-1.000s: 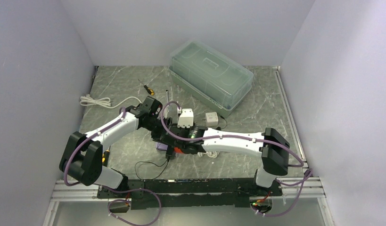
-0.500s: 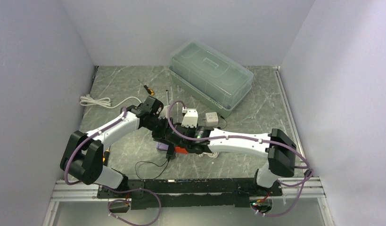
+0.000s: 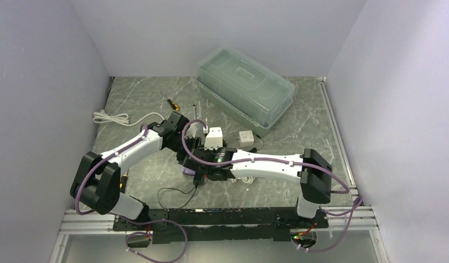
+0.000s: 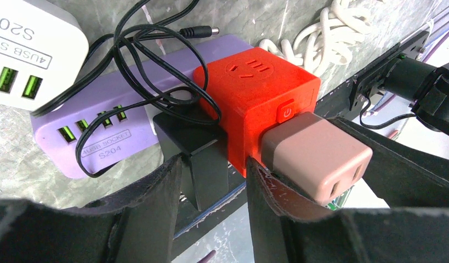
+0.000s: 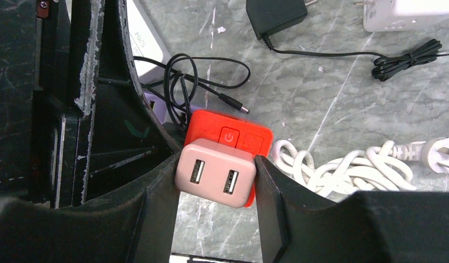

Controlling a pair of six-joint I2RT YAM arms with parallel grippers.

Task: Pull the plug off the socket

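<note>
Reaching inward from both sides, the two arms meet low over the middle of the table (image 3: 312,123), wrists close together.

- Right gripper (image 5: 216,163): clenched on the pink plug (image 5: 214,175), one finger pressed to each side, the plug's two USB ports facing the wrist camera.
- Pink plug: seated against the button face of the red cube socket (image 4: 249,87), no gap visible between them.
- Left gripper (image 4: 212,167): fingers straddle a black block (image 4: 192,142) set against the red cube. The right-hand finger lies by the cube's lower edge and the plug. Whether the fingers press the block cannot be told.
- Purple power strip (image 4: 96,137): lies under and behind the red cube.
- White USB charger (image 4: 30,49): just beside the strip.
- Thin black cable (image 4: 140,38): looped over the strip and the cube's top edge, barrel tip loose.
- Coiled white cord (image 5: 342,164): on the table near the cube.
- Black adapter (image 5: 274,13): well apart.
- Clear lidded box (image 3: 244,87): at the far side of the table.
- Screwdriver (image 3: 171,103): left of the box.
</note>
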